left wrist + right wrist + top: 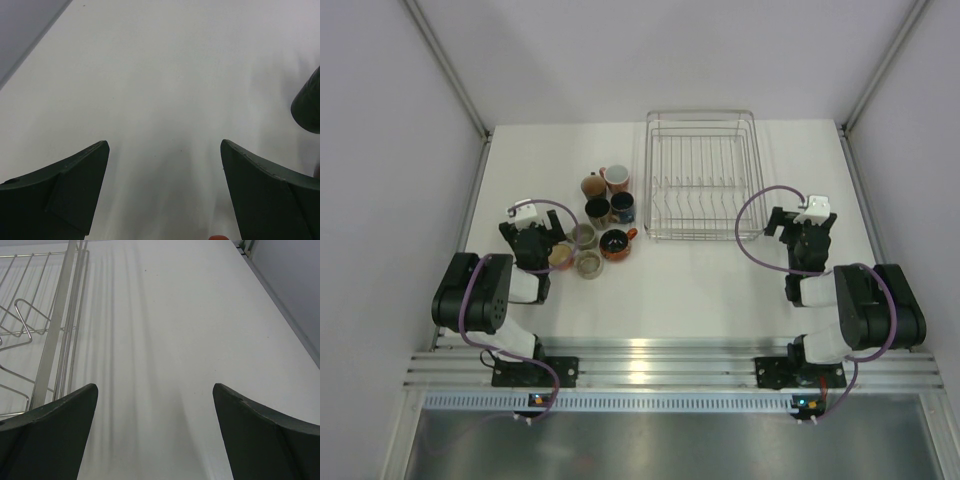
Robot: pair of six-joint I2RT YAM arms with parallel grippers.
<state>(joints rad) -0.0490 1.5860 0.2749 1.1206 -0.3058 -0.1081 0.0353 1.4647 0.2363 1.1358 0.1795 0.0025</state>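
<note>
Top external first: what sits closest to your left gripper (535, 232)?

— A tan cup (560, 257), just beside my fingers at the near left corner of a huddle of cups on the table (700, 280). A grey cup (589, 263) stands right next to it. My jaws are spread wide with nothing between them.

— How would that tan cup handle?

— It looks like glazed ceramic, so I judge it stiff, slick, fairly weighty and breakable. I see no handle on it, so the rim wall seems the best hold, one finger inside and one outside.

— And the wrist cameras?

— The left wrist shows only bare table between my fingers and a dark rounded shape (309, 102) at the right edge. It may be a cup, but I cannot tell which. Only the top view shows the whole huddle. My right gripper (155, 387) is spread too and empty. Its camera shows the dish rack (45, 340) wires close on its left.
</note>
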